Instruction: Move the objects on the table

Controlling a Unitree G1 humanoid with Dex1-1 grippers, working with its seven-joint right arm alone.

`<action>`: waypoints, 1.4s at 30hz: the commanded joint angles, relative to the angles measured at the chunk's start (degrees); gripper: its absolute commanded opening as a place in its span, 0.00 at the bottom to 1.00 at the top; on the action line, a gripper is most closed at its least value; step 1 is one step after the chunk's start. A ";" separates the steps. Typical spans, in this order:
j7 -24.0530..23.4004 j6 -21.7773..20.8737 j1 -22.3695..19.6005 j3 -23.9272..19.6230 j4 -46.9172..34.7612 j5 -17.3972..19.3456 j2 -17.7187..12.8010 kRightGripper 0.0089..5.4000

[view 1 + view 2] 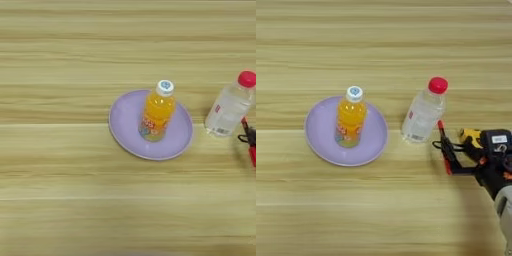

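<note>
Orange-juice bottle (158,111), white-capped, stands upright on lilac plate (125,120).

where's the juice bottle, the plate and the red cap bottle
juice bottle (350,122): right eye view, on its orange body
plate (320,132): right eye view, on the bare purple surface left of the juice bottle
red cap bottle (422,116): right eye view, on its clear body

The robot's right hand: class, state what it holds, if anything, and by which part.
It holds nothing. The black two-fingered right hand sits at the yellow-black tape measure, to the right of the clear red-capped plastic bottle, with its fingers open.
</note>
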 commanded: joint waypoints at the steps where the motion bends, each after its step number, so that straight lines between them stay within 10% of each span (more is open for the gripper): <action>1: 1.03 0.29 0.05 -0.18 -5.86 0.53 -2.45 0.99; 20: 9.80 6.51 5.52 7.03 -15.17 2.60 -3.25 0.99; 42: 5.03 -0.65 -3.60 22.59 -10.63 -2.69 3.75 0.99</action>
